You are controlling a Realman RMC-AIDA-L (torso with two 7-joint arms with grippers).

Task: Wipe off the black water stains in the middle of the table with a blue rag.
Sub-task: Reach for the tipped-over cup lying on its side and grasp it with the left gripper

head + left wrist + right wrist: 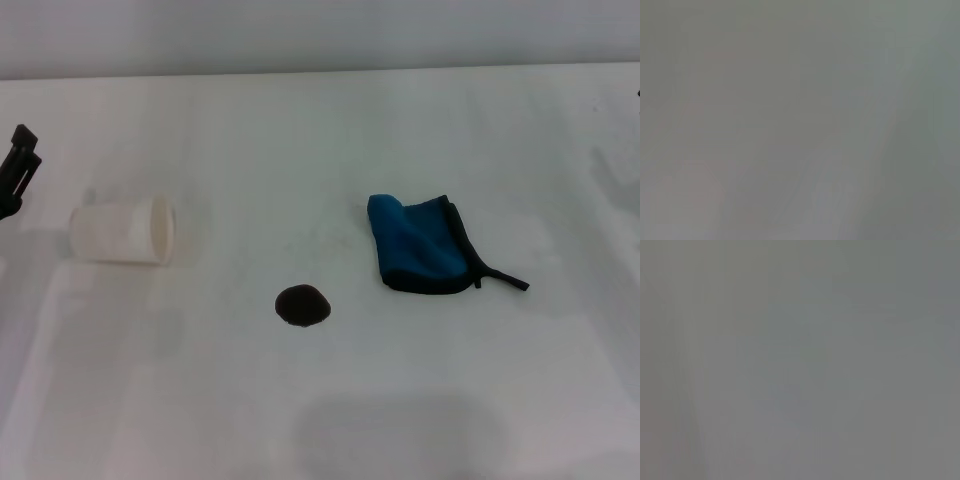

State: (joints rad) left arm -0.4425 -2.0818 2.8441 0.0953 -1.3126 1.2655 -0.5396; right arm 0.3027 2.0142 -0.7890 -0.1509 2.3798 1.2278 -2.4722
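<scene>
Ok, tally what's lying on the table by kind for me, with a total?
Blue rag: 1
Translucent white cup, on its side: 1
Black water stains: 1 blotch
Total: 3 on the table
Left gripper sits at the table's left edge, not counted.

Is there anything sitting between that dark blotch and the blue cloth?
No. In the head view only bare white table separates the black water stain from the blue rag; they lie apart.

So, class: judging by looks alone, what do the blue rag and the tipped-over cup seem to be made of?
The blue rag: soft woven cloth, matte, folded with black edging. The cup: probably translucent plastic, milky and smooth, lying on its side on the table.
</scene>
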